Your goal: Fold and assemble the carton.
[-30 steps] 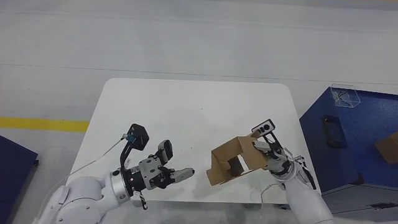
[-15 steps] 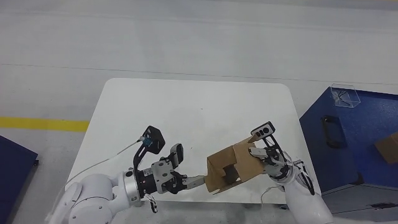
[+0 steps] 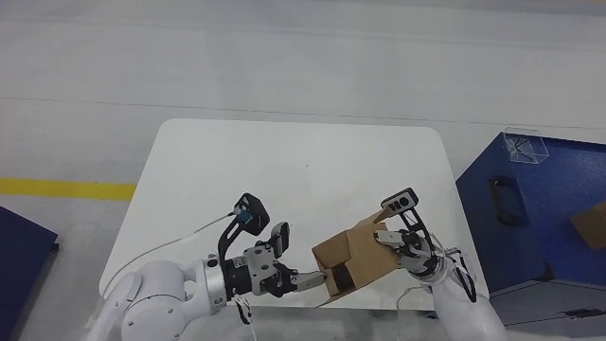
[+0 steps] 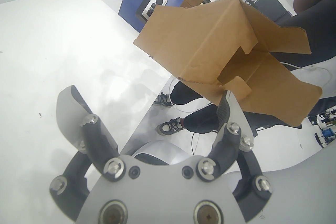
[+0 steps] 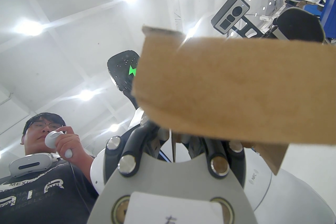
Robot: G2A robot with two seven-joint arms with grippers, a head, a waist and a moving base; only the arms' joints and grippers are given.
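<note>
Yellow tape (image 3: 57, 188) crosses the floor at the far left, beyond the white counter (image 3: 284, 170). At the counter's near edge, left of centre, the left gripper (image 3: 305, 279) points toward the brown carton (image 3: 352, 258). In the left wrist view this gripper (image 4: 148, 93) is spread wide and grasps nothing. One finger hangs over the bare counter (image 4: 52, 38). The ribbed pad of the other finger (image 4: 225, 109) meets a small tab on the lower edge of the carton (image 4: 210, 51).

The carton is partly folded, with its open end and loose flaps turned toward the left gripper. It is held tilted in the air over the near right part of the counter, and it overhangs the near edge.

On its right side the right gripper (image 3: 398, 246) has hold of it. In the right wrist view the fingers of that gripper (image 5: 178, 135) are drawn close together with a thin cardboard wall between them, and a broad panel of the carton (image 5: 231, 88) covers the fingertips.

Farther right, off the counter, stands a blue cabinet (image 3: 530, 218) with a small clear box (image 3: 524, 144) on top.
</note>
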